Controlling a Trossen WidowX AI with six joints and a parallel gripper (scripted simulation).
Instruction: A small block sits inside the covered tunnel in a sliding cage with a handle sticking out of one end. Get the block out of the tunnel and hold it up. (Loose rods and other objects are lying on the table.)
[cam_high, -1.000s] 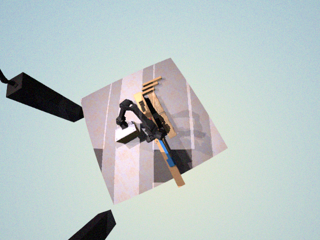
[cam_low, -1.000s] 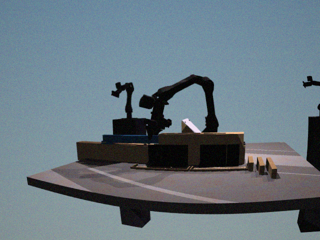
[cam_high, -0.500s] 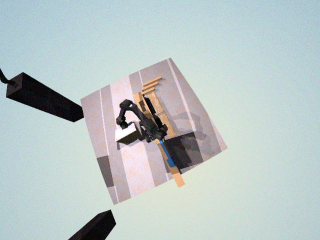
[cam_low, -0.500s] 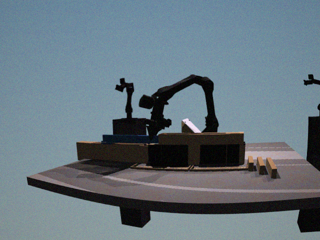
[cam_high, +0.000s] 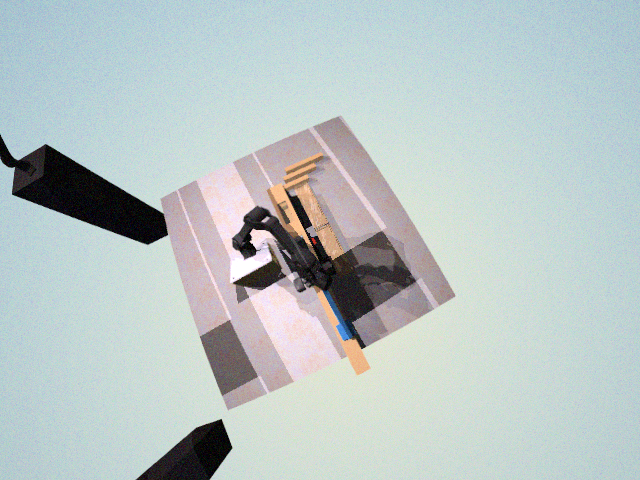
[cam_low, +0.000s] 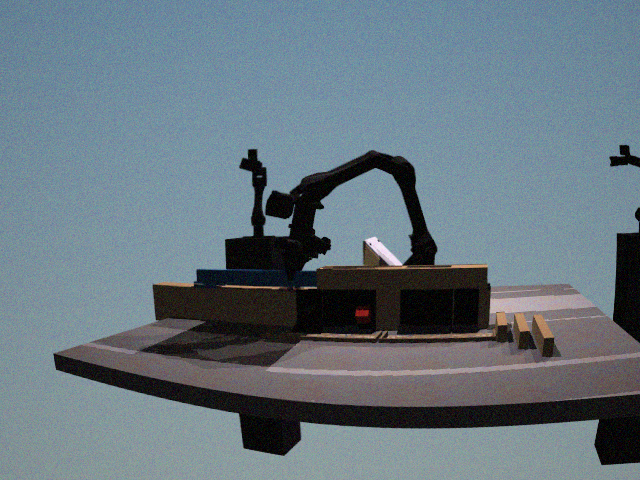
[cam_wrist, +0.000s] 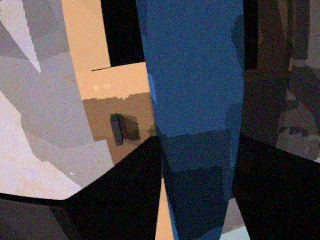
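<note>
One blue handle (cam_high: 334, 308) (cam_low: 237, 277) (cam_wrist: 195, 75) is sitting clenched in the gripper (cam_high: 325, 281) (cam_low: 292, 284) (cam_wrist: 200, 137), probably for drawing the cage out lengthwise. Red block (cam_high: 313, 240) (cam_low: 362, 313) is showing through a lower-centre opening, exterior view, tunnel (cam_low: 387, 304) walls still barring direct grasp. Three wooden bars (cam_high: 300, 172) (cam_low: 521, 330) are lying lower right, apparently off the pull path.

The handle (cam_high: 336, 310) (cam_low: 242, 277) (cam_wrist: 195, 75) is blue. The small block (cam_high: 313, 240) (cam_low: 362, 312) is red, and 3 rods (cam_high: 304, 163) (cam_low: 542, 333) are tan.
</note>
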